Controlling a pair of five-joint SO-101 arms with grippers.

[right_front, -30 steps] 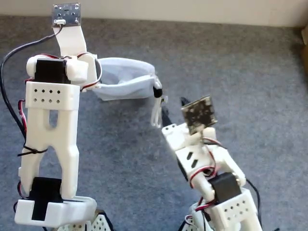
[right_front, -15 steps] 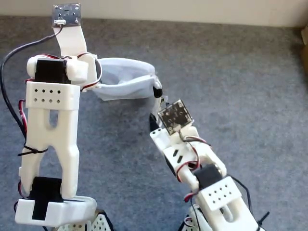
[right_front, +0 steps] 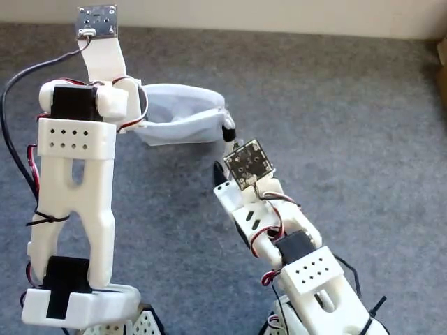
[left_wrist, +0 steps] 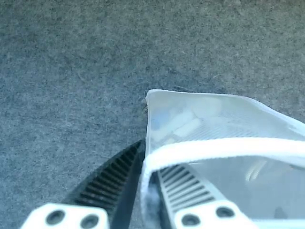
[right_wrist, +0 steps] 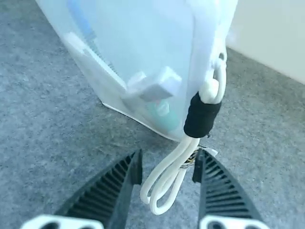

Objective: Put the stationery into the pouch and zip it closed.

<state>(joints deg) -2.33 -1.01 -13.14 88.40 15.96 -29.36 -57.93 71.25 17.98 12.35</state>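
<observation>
Grey carpet point(right_front: 363, 105), pale wall point(right_front: 279, 14) behind; left claw point(left_wrist: 150, 157) clamped on pouch point(left_wrist: 200, 119); right claw point(right_wrist: 167, 164) apart around cord point(right_wrist: 167, 188).

Some carpeted room, home or office unclear: grey carpet point(right_front: 363, 105) meets a pale wall point(right_front: 279, 14).

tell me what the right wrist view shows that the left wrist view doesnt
Right wrist view: a white cord loop with a black band hanging off the pouch, between the open fingers of the right gripper. Left wrist view: the left gripper clamped on the pouch's rim. Both: the translucent pouch, stationery faintly inside, and grey carpet.
</observation>
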